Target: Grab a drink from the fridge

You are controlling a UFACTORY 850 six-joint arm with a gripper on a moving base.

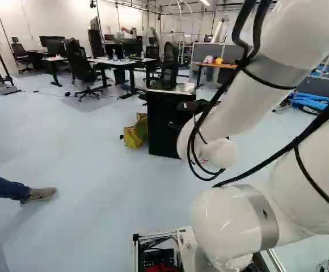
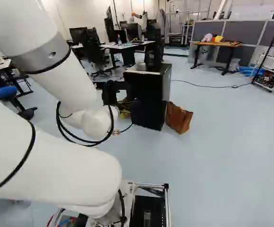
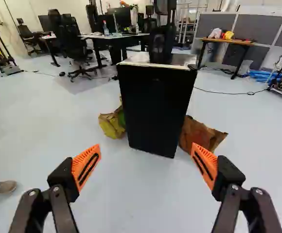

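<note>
A yellow bag (image 3: pixel 111 125) sits on the floor beside the foot of the black fridge (image 3: pixel 155 107), presumably set down to lie out of the way of the door. The fridge stands upright on the floor ahead of the arm (image 2: pixel 75 85), its front face closed; which edge opens, and where a handle may be, I cannot tell. No drink is visible; it is judged to be inside. The tool (image 3: pixel 146 145) is spread wide and holds nothing, its orange pads (image 3: pixel 86 166) facing each other and its reach directed at the fridge, well short of contact. That posture suits an approach, leaving room to take a door edge. A brown paper bag (image 3: pixel 202 135) stands just beside the fridge's other flank; should the door swing that way, it could foul. The desk (image 3: pixel 238 42) beyond bears toys, apparently unrelated.
</note>
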